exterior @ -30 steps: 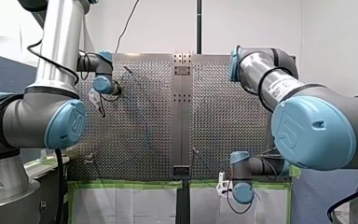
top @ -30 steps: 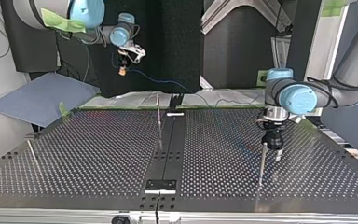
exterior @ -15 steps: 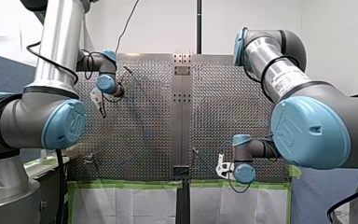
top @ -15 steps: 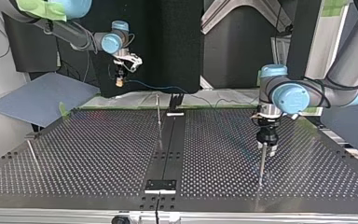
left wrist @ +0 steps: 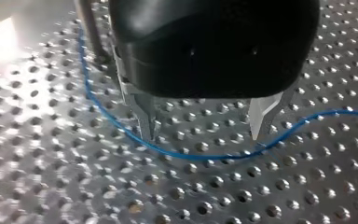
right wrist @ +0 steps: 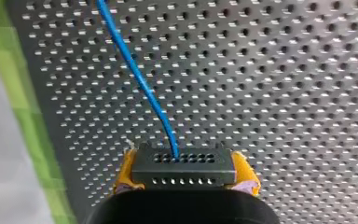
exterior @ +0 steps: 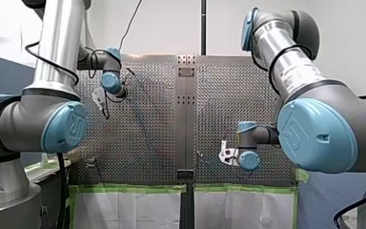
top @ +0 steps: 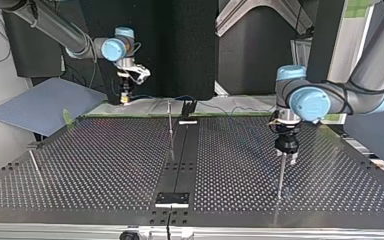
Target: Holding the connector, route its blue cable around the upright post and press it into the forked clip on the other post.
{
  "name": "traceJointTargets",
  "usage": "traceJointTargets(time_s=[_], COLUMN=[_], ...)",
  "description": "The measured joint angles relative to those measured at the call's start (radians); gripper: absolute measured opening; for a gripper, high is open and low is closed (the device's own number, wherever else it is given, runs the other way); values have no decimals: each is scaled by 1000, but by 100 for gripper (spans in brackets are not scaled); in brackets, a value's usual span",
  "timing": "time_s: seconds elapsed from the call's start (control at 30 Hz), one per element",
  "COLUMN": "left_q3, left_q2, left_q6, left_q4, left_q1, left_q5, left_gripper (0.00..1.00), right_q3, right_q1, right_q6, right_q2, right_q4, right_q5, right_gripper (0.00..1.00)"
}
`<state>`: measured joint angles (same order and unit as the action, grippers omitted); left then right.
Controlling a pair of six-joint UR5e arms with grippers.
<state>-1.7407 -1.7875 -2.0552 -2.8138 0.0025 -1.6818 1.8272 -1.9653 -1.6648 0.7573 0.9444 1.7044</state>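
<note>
– Right wrist: black rectangular connector (right wrist: pixel 182 161), rows of holes, is being pinched between right gripper's (right wrist: pixel 185 174) yellow pads (right wrist: pixel 127 170); thin blue cable (right wrist: pixel 135 74) is being trailed off it over perforated metal table (right wrist: pixel 284 84).
– Left wrist only: left gripper's (left wrist: pixel 205 133) metal fingers (left wrist: pixel 147 116) are being held spread over cable's curve.

I count my left end effector (left wrist: pixel 203 133) and my right end effector (top: pixel 125 96), so two; one connector (right wrist: pixel 184 165); one cable (left wrist: pixel 191 156); three posts (top: pixel 170 125) (top: pixel 281 172) (top: pixel 35 167); one counter (top: pixel 105 165).
</note>
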Motion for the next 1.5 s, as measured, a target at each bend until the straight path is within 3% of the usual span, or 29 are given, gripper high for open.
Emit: traceJointTargets(time_s=[0.17,0.43,0.63,0.83,1.27,1.5], left_q3=[-12,-72,-122,-148,-71,-3], left_q2=[42,108,159,207,312,380], left_q6=[-2,-6,24,46,99,113], left_q4=[-44,-104,-151,-200,-305,-373], left_q1=[1,15,20,21,22,22], left_q5=[-20,-45,-79,-76,-28,4], left_gripper=[100,100,100,100,100,100], right_q3=[3,11,33,55,64,66], right_q1=[2,2,-1,-5,-9,-9], right_q6=[0,-1,0,-1,3,3], right_q2=[30,34,33,32,19,-8], right_q4=[-2,0,12,29,12,31], right_q5=[0,0,1,1,5,5], right_gripper=[0,0,0,0,0,0])
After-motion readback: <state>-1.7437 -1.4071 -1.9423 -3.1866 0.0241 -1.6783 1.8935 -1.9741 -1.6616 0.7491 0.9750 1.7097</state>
